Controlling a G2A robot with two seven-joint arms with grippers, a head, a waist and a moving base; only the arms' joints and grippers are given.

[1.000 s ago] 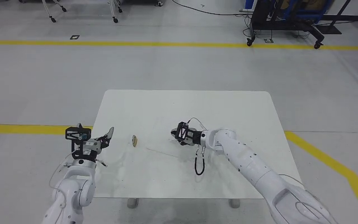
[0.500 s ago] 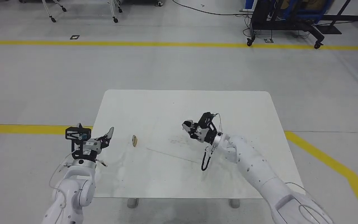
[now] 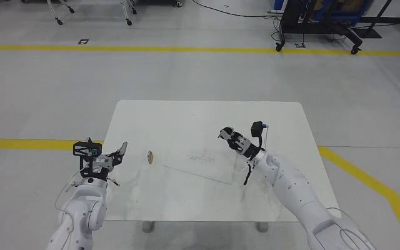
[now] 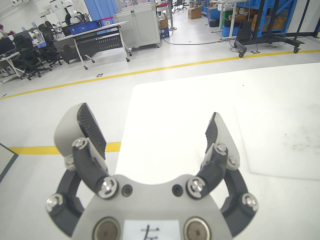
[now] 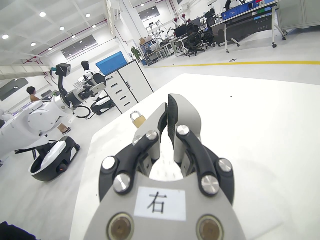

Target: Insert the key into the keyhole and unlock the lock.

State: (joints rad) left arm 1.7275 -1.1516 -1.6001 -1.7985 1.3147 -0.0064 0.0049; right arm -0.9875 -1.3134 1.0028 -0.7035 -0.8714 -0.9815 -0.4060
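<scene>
Top view: a small brass padlock w/ silver shackle (image 3: 150, 156) lies on the white rectangular table (image 3: 187, 115), left of centre in the frame. It's near the left edge of a thin translucent sheet (image 3: 206, 164).

The left gripper (image 4: 149, 116) is spread wide w/ nothing in it. It sits at the table's left edge, lower left of the top frame, near the padlock w/ a small gap.

The right gripper (image 3: 226, 133) hovers right of centre, well apart from the padlock, w/ the sheet between them. Its pads (image 5: 172, 116) are pressed together. Whether a key is pinched there can't be told.

Main relation: from the right gripper the padlock lies left and a bit lower in the top frame. In the right wrist view the padlock sits just past the fingertips, so the gripper faces roughly at it. The padlock's long axis runs approx. up-down in the top frame, i.e. across the right arm's line of approach, not along it. Which end has the keyhole can't be told from above.

Judgement: the left arm is much the nearer, so prob. it steadies or turns the padlock. The keyhole end needs to face the right gripper before any insertion.
</scene>
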